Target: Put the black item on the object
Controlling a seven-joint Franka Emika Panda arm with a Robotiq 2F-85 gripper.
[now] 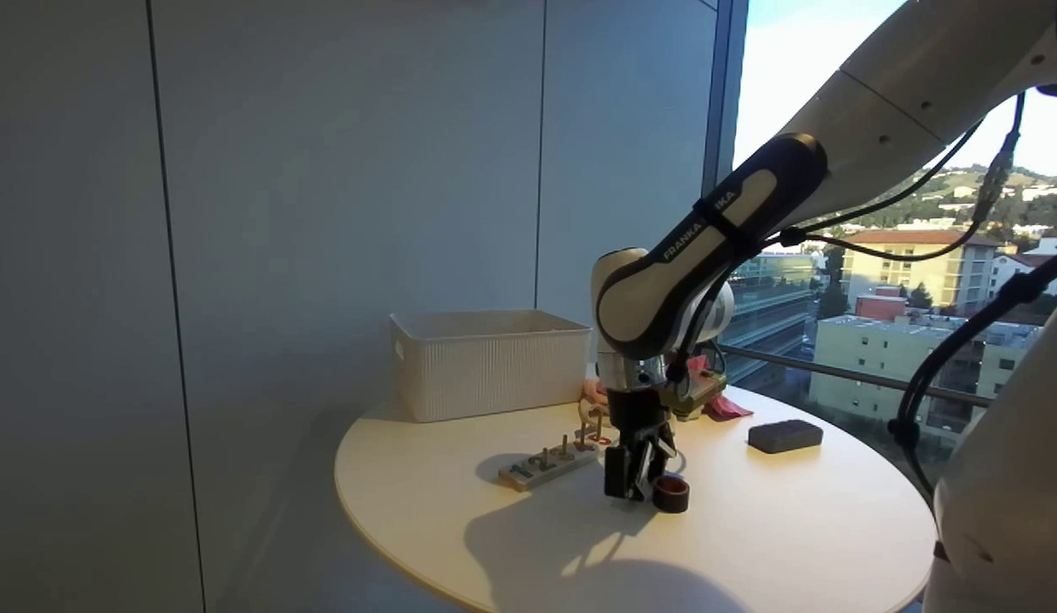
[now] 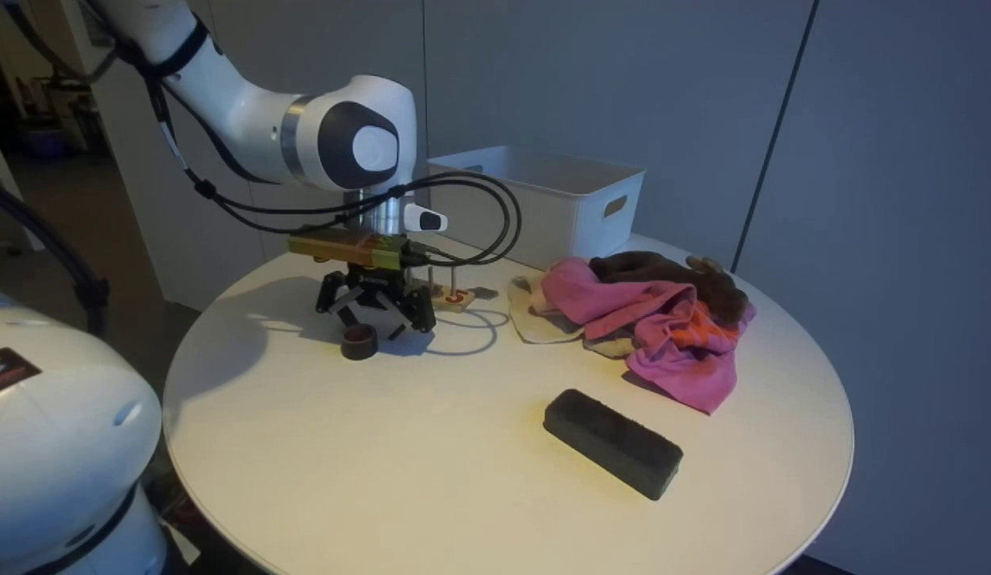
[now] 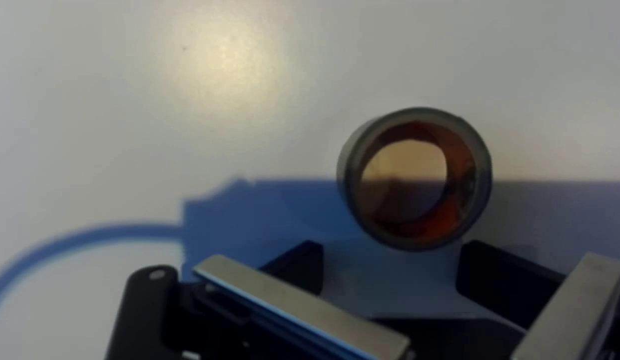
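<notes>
Claw [image 3: 390, 268] spread, holding nothing; black ring [image 3: 473, 220] ungripped, just beyond my fingertips [image 3: 304, 266], slightly off-centre. Risk: if I advance unaligned, one tip could catch its rim and shove it.

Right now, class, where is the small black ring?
In an exterior view, the black ring stands left of centre on the white table; in the wrist view it sits right of centre, just ahead of the open end effector.

Both ext. views share table [image 2: 431, 447], bin [image 1: 502, 375] (from above); wrist view v. close, downward.
</notes>
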